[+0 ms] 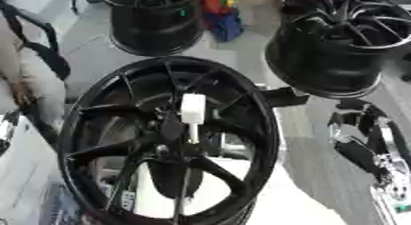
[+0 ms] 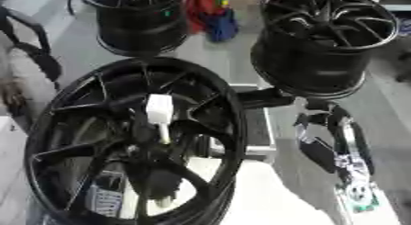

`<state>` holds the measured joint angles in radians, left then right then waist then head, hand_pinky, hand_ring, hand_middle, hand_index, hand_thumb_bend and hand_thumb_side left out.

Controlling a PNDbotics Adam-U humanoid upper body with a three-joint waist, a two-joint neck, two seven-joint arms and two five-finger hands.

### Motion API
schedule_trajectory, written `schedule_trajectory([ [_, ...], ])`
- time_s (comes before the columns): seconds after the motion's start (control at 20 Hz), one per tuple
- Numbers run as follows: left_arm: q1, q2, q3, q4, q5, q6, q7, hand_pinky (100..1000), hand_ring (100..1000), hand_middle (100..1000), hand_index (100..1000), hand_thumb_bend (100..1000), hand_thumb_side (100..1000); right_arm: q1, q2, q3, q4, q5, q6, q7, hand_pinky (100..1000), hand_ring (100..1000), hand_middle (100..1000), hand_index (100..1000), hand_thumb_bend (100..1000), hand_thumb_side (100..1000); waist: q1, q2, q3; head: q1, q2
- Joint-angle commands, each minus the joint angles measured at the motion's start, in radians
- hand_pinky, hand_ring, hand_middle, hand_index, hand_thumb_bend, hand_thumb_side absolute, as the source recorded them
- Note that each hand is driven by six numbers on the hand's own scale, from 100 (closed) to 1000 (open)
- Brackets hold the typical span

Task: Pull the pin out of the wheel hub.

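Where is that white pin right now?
The white pin stands at the centre of the big black wheel nearest the camera, left of the robot's right hand, which isn't touching it.

A black spoked wheel hub point(image 1: 173, 141) stands tilted in the foreground; a white-headed pin point(image 1: 192, 113) sits upright at its centre.

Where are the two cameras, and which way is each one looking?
Left eye view: in the robot's head, looking down at the nearest black wheel with its white pin; the right hand shows at right.
Right eye view: beside it, looking down the same way; that hand shows too.
Both share the wheel, the pin and two more wheels behind; no left hand shows.
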<state>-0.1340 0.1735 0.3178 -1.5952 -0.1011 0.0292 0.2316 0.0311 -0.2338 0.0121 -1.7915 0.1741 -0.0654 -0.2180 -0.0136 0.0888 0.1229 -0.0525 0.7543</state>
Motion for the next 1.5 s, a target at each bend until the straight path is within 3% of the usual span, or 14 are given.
schedule_trajectory([
  [0.05, -0.008, 0.01, 0.004, -0.021, -0.001, 0.001, -0.002, 582, 586, 670, 748, 596, 242, -0.005, -0.024, -0.011, -0.03, 0.004, 0.001, -0.005, 743, 616, 673, 760, 100, 100, 0.002, -0.008, 0.001, 0.002, -0.005],
  [0.35, -0.008, 0.012, 0.002, -0.021, -0.002, 0.001, -0.004, 582, 585, 670, 748, 597, 242, -0.014, -0.107, -0.019, -0.075, 0.014, 0.015, -0.004, 747, 621, 678, 765, 100, 100, -0.002, -0.011, 0.005, 0.0, -0.003],
  [0.45, -0.007, 0.013, 0.001, -0.02, -0.002, 0.001, -0.005, 582, 585, 670, 748, 598, 242, -0.025, -0.171, -0.018, -0.108, 0.017, 0.024, 0.007, 751, 625, 683, 768, 100, 100, -0.003, -0.013, 0.008, -0.002, -0.002],
  [0.65, -0.007, 0.017, -0.001, -0.019, -0.003, 0.001, -0.008, 581, 585, 670, 748, 599, 242, -0.077, -0.367, 0.001, -0.196, 0.016, 0.04, 0.066, 763, 646, 702, 793, 100, 100, -0.007, -0.017, 0.017, -0.006, -0.003],
  [0.85, -0.006, 0.019, -0.006, -0.017, -0.005, 0.002, -0.014, 581, 585, 670, 748, 600, 242, -0.195, -0.558, 0.059, -0.208, -0.024, -0.018, 0.186, 776, 672, 728, 831, 100, 100, -0.011, -0.02, 0.026, -0.011, -0.004],
  [1.0, -0.007, 0.022, -0.012, -0.016, -0.006, 0.001, -0.02, 581, 584, 669, 748, 600, 242, -0.306, -0.652, 0.134, -0.208, -0.078, -0.048, 0.335, 789, 701, 750, 866, 100, 100, -0.016, -0.022, 0.034, -0.019, -0.001],
  [1.1, -0.007, 0.022, -0.014, -0.016, -0.007, 0.001, -0.023, 581, 584, 669, 748, 600, 241, -0.368, -0.68, 0.172, -0.208, -0.115, -0.045, 0.437, 794, 717, 762, 874, 100, 100, -0.019, -0.023, 0.039, -0.023, -0.001],
  [1.15, -0.007, 0.023, -0.017, -0.016, -0.008, 0.001, -0.025, 581, 584, 669, 748, 600, 241, -0.402, -0.689, 0.198, -0.209, -0.13, -0.036, 0.492, 798, 728, 753, 879, 180, 100, -0.021, -0.023, 0.043, -0.027, -0.001],
  [1.2, -0.008, 0.024, -0.02, -0.016, -0.01, 0.001, -0.028, 581, 584, 670, 748, 601, 242, -0.439, -0.691, 0.227, -0.209, -0.142, -0.022, 0.553, 799, 733, 774, 881, 145, 116, -0.024, -0.024, 0.05, -0.033, -0.002],
  [1.25, -0.009, 0.026, -0.022, -0.016, -0.011, 0.001, -0.031, 581, 584, 670, 748, 601, 242, -0.479, -0.686, 0.255, -0.208, -0.151, 0.0, 0.611, 802, 744, 781, 885, 178, 157, -0.027, -0.023, 0.055, -0.038, -0.003],
  [1.4, -0.009, 0.029, -0.026, -0.015, -0.012, 0.001, -0.038, 581, 584, 669, 748, 601, 242, -0.586, -0.639, 0.311, -0.165, -0.146, 0.057, 0.754, 812, 776, 806, 897, 249, 213, -0.033, -0.024, 0.065, -0.045, -0.004],
  [1.5, -0.009, 0.03, -0.027, -0.015, -0.013, 0.001, -0.04, 581, 584, 669, 748, 602, 242, -0.648, -0.595, 0.337, -0.111, -0.123, 0.065, 0.821, 817, 793, 819, 904, 271, 211, -0.036, -0.025, 0.07, -0.049, -0.003],
])
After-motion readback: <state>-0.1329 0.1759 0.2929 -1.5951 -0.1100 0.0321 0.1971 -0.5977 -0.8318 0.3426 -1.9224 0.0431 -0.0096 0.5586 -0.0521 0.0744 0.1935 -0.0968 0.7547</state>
